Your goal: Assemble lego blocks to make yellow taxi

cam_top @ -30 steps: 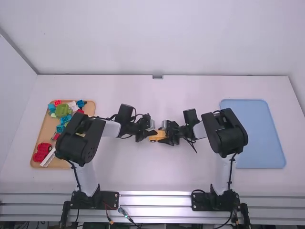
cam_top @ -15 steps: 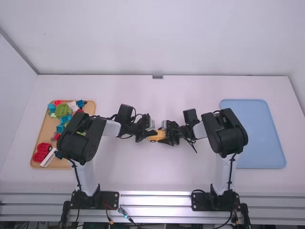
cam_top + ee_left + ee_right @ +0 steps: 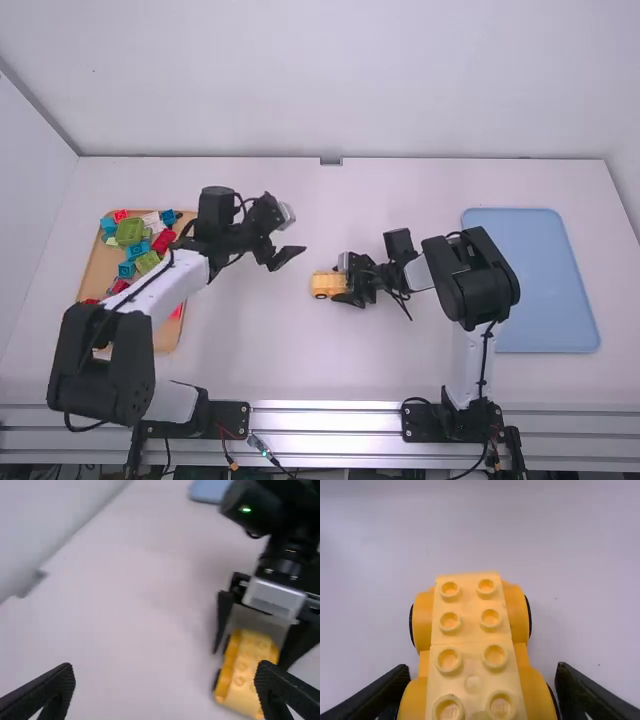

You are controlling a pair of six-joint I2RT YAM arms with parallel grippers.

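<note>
High view: white table (image 3: pixel 270 360), 2 arms mounted at the near edge. Left arm (image 3: pixel 148 285) crosses above the wooden-coloured tray; right arm (image 3: pixel 470 278) reaches inward toward the table's middle. Blue tray (image 3: pixel 545 285) lies flat on the right side, its near-left part behind the right arm. Wooden-coloured tray (image 3: pixel 166 334) lies on the left side, carrying loose blocks.

Left gripper (image 3: pixel 290 257) hangs near the middle, well apart from the right gripper (image 3: pixel 345 286); its jaws stand wide, with nothing between them. The right gripper's jaws are open around the yellow car (image 3: pixel 470 630), 1 finger along each side.

The car is at the table's middle, studs up, its free end pointing toward the left arm's side. Black wheels (image 3: pixel 528 615) show at its sides. Tray contents include a green block (image 3: pixel 131 231), a red block (image 3: pixel 164 240) and a blue block (image 3: pixel 169 216). Right wrist view: 8 studs (image 3: pixel 490 619) on the car, 4 rows of 2, with 1 seam crossing between the middle rows.
</note>
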